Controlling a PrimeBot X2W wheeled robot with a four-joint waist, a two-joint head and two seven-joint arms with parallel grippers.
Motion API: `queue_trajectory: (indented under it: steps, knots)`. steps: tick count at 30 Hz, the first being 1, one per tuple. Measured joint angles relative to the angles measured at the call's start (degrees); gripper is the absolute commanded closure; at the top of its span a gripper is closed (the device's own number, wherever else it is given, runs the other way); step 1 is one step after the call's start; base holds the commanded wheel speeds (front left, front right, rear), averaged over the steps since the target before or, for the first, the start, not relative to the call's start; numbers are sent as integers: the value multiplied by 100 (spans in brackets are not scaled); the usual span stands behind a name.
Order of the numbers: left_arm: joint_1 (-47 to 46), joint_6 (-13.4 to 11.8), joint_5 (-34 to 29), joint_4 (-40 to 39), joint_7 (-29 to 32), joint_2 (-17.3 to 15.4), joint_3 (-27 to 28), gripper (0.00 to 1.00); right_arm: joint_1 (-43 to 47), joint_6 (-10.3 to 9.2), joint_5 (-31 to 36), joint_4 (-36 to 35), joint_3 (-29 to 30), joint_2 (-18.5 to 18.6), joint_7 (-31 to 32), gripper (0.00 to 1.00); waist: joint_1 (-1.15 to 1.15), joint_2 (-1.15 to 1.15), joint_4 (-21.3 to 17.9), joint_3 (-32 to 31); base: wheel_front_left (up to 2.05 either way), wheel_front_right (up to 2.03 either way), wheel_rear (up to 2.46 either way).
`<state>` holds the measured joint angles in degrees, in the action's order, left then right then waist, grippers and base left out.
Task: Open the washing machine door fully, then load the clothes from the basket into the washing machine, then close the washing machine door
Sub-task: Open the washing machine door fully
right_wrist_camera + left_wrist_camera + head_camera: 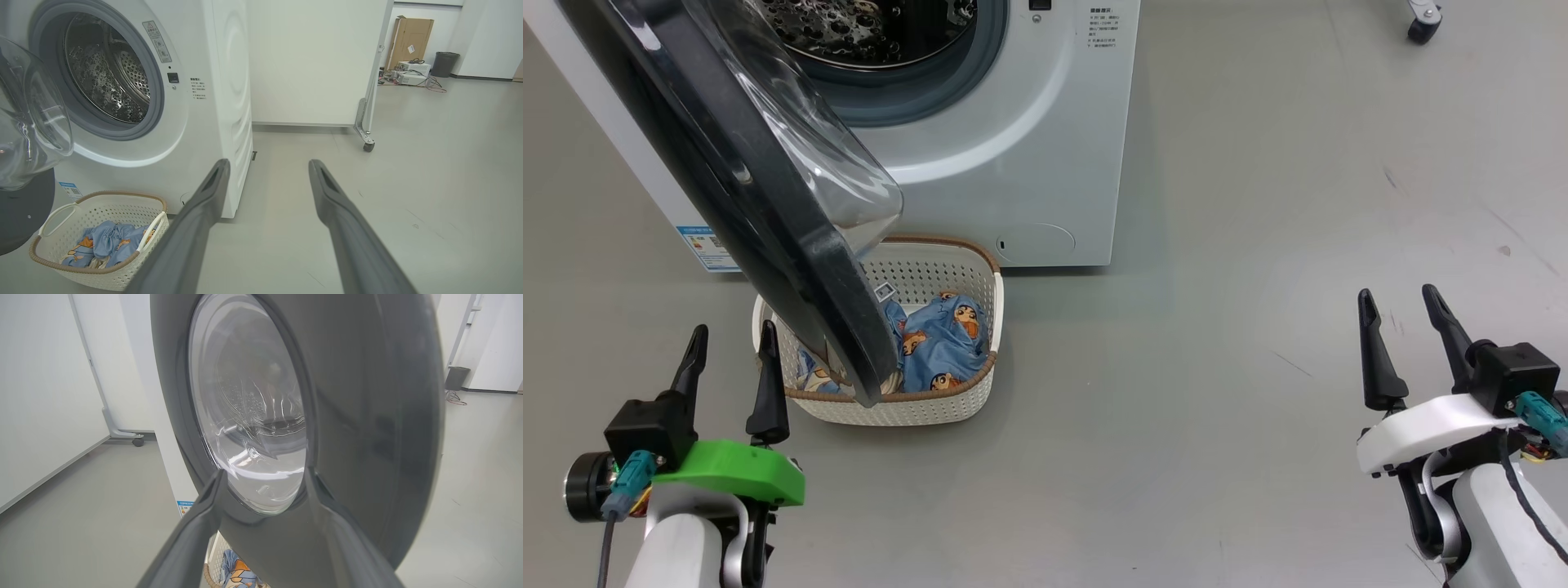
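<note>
While the drum (102, 77) gapes, clothes (943, 343) occupy the basket (931, 273).

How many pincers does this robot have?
2. The left pincer is at lower left beside the basket; the right pincer is at lower right over the floor, both open.

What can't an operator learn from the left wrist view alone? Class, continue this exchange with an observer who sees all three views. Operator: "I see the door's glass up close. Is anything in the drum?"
Observer: No. The part of the drum in the right wrist view is bare steel.
Operator: Where are the clothes?
Observer: The clothes lie heaped in the basket, which stands on the floor before the washer. In the head view the door overlaps the basket's left part.
Operator: And the other arm?
Observer: The right gripper is open, off to the right, well apart from the basket.
</note>
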<state>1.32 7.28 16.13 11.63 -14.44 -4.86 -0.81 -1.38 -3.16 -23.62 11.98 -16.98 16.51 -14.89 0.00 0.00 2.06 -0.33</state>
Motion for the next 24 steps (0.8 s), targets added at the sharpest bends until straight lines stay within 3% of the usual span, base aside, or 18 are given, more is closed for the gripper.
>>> queue_trajectory:
  steps: [24]
  knots:
    - [109,0,-91,85,0,35,-26,0,310,0,301,-64,219,-257,0,0,0,0,22,-23,0,0,0]
